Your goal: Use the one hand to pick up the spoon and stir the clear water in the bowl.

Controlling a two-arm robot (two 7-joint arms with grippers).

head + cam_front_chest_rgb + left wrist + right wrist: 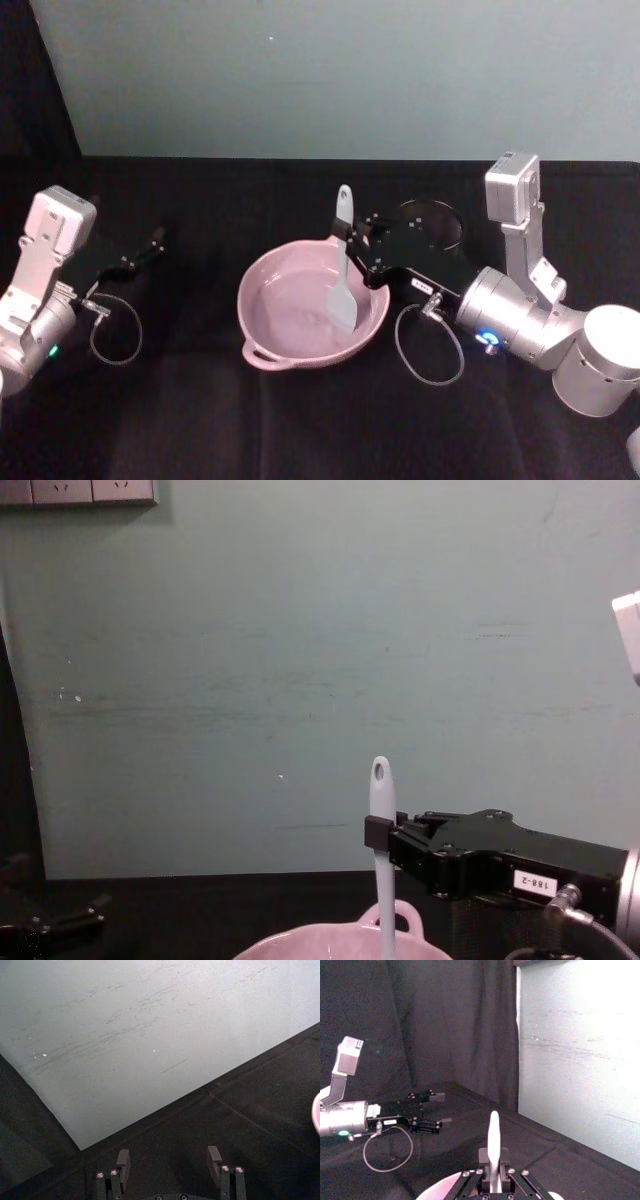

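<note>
A pale pink bowl [290, 350] with a wavy rim and a loop handle sits on the black cloth at the table's middle. The white spoon [343, 262] stands nearly upright in it, its flat head down inside the bowl and its holed handle end [380, 772] pointing up. My right gripper [352, 240] reaches in from the right and is shut on the spoon's handle [493, 1152] above the bowl's far right rim. The bowl's rim [340, 942] also shows low in the chest view. My left gripper [158, 238] rests open over the cloth at the left, apart from the bowl.
A black wire-mesh cup [432, 225] stands behind the right gripper. Cable loops hang by both wrists [428, 345]. A pale green wall [350, 75] closes the table's back edge. Black cloth covers the table.
</note>
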